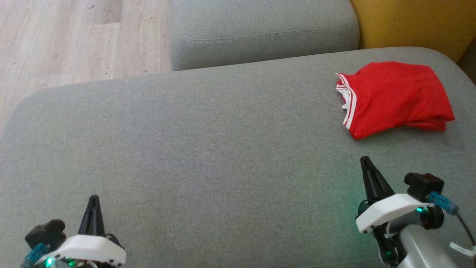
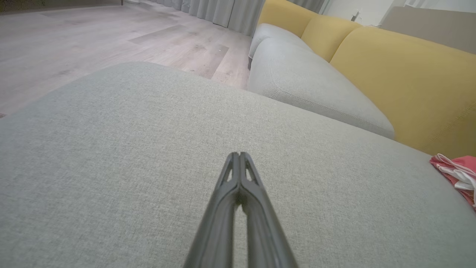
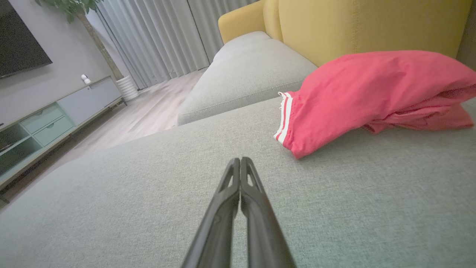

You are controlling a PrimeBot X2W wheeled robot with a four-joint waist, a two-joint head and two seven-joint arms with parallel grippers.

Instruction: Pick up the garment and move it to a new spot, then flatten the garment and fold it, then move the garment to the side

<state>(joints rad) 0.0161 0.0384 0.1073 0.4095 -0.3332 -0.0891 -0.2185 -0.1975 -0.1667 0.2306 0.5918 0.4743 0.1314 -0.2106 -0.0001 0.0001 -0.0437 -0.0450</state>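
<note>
- my left gripper point(image 1: 93, 200), at 7 o'clock, is pinched closed, empty.
- my right gripper point(image 1: 366, 160), at 5 o'clock, closed too, empty.
- folded red white-trimmed fabric garment point(image 1: 394, 98) lies at 2 o'clock on the grey woven cushion point(image 1: 208, 149).

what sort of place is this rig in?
Most likely a home living room: a grey sofa with yellow backrests, a wall TV over a low cabinet, and floor-length curtains by a wood floor.
</note>
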